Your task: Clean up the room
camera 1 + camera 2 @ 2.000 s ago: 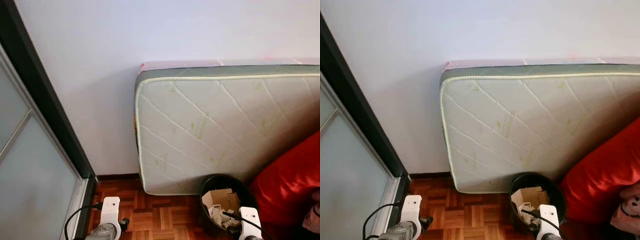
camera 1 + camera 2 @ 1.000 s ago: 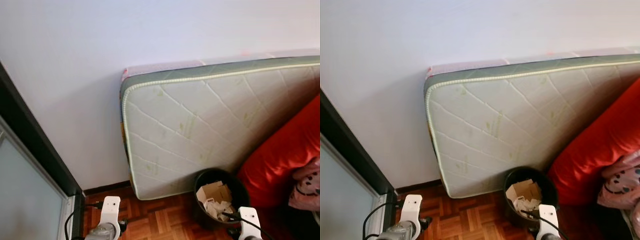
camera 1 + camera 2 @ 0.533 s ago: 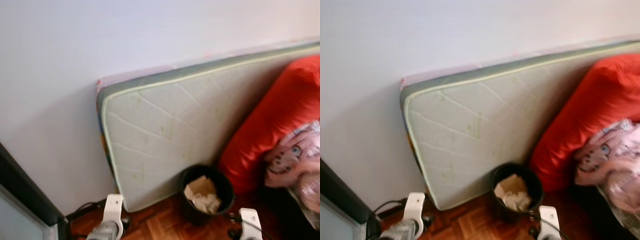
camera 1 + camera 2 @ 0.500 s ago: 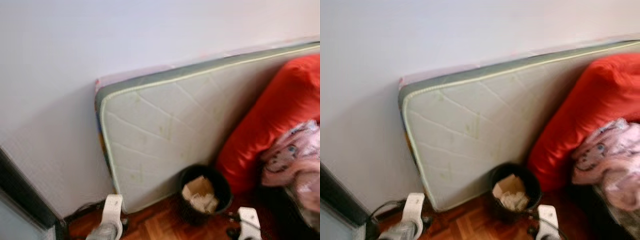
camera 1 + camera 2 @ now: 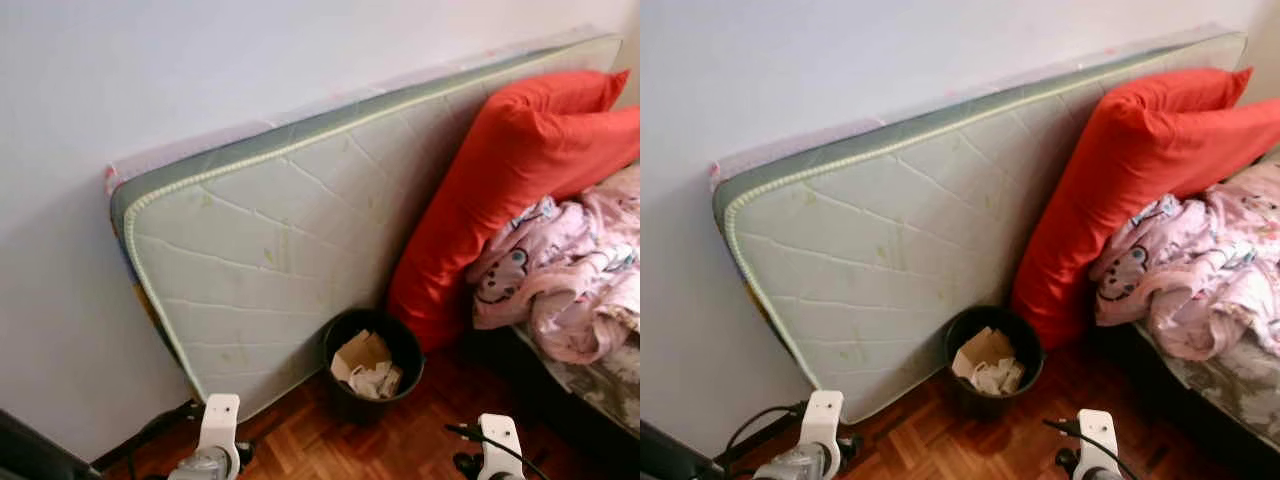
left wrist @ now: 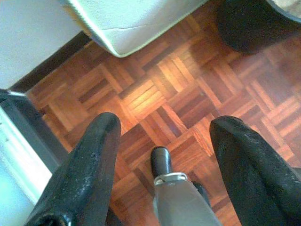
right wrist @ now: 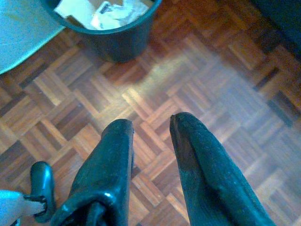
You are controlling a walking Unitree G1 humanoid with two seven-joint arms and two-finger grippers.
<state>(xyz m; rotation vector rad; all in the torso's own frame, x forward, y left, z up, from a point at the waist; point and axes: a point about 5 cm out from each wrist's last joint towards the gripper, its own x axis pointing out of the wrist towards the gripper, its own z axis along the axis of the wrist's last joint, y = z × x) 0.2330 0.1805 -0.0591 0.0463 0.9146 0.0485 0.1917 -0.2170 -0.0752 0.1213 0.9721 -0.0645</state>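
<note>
A black waste bin (image 5: 372,365) with cardboard and crumpled paper (image 5: 362,366) in it stands on the parquet floor against a leaning mattress (image 5: 270,250). Both arms hang low at my sides, their white wrists at the bottom edge. My left gripper (image 6: 167,121) is open wide above bare floor, near the mattress corner (image 6: 127,19). My right gripper (image 7: 153,121) is open by a narrow gap with nothing in it, a short way from the bin (image 7: 117,44).
Two red pillows (image 5: 500,170) lean on the mattress beside the bin. A rumpled pink blanket (image 5: 565,285) lies on a bed (image 5: 600,385) at the right. A dark skirting board runs along the white wall at the lower left. Parquet (image 5: 970,440) lies open before me.
The camera has swung to the right: the dark door frame has nearly left the picture and more of the red pillows, pink blanket and bed has come in. Both arms hang as before.
</note>
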